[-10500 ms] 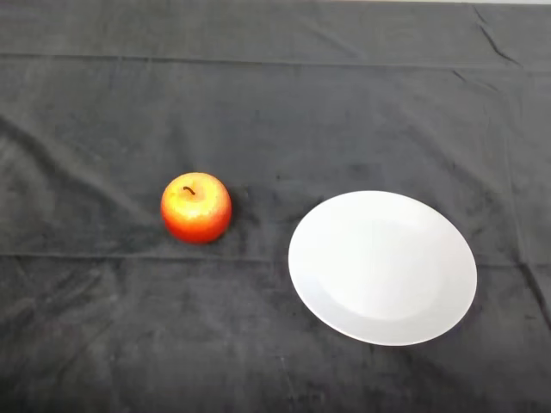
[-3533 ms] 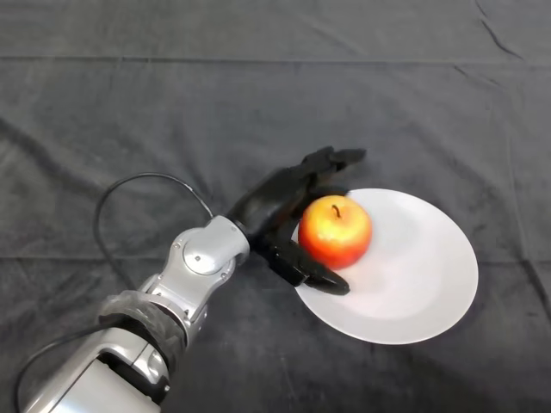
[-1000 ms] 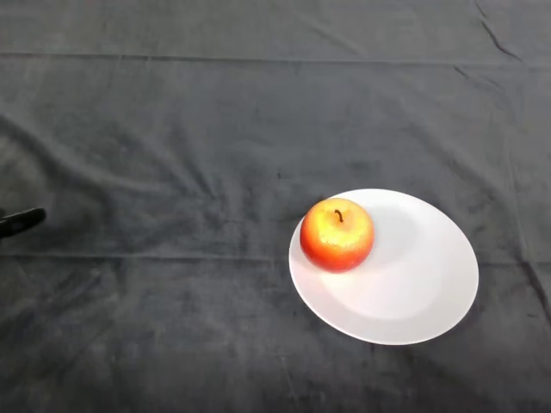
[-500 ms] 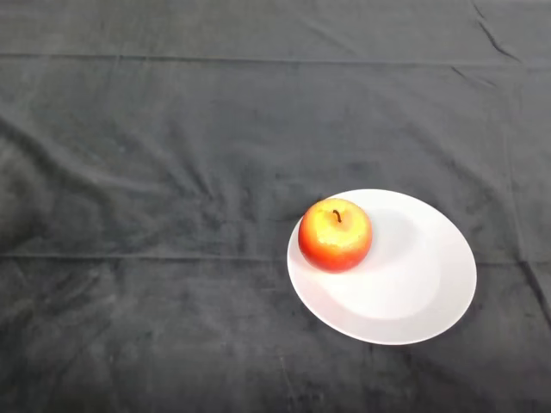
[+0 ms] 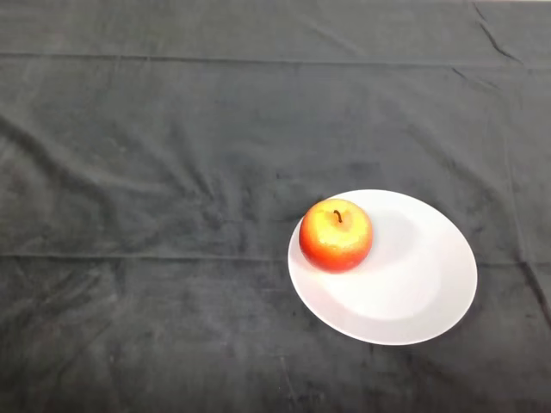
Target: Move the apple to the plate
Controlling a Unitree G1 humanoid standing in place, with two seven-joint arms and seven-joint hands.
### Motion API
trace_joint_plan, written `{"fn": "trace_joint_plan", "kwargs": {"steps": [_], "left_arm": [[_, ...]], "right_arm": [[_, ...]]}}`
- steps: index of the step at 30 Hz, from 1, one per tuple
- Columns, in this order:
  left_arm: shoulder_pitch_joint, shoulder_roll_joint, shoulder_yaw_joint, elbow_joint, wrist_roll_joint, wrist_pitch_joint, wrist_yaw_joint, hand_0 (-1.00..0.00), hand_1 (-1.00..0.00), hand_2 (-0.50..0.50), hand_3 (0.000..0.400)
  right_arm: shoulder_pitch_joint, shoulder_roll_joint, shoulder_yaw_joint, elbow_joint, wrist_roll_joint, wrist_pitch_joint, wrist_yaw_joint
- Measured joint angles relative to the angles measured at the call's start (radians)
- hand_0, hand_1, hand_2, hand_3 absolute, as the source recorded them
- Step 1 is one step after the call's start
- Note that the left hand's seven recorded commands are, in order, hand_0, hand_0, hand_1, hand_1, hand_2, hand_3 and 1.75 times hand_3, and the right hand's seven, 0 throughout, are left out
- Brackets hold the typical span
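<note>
A red and yellow apple [image 5: 336, 236] stands upright, stem up, on the left part of a white round plate [image 5: 413, 284]. The plate lies on the dark cloth at the right of centre in the head view. Nothing touches the apple.
A dark wrinkled cloth [image 5: 155, 172] covers the whole table, with creases running across it at the back and along the middle.
The apple went from the cloth at the left onto the plate, carried by the hand. After that a fingertip still showed at the left edge; it has since left the view.
</note>
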Motion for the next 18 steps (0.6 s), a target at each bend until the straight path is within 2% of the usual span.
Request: {"fn": "trace_joint_plan", "kwargs": {"steps": [7,18], "left_arm": [[0.000,0.000,0.041,0.000,-0.027,0.021,0.000,0.00,0.00,0.00,0.000],[0.000,0.000,0.060,0.000,-0.029,0.040,-0.002,0.00,0.00,0.00,0.000]], "right_arm": [[0.000,0.000,-0.0001,0.000,0.0000,0.000,0.0000],[0.000,0.000,-0.0003,0.000,0.0000,0.000,0.0000]]}}
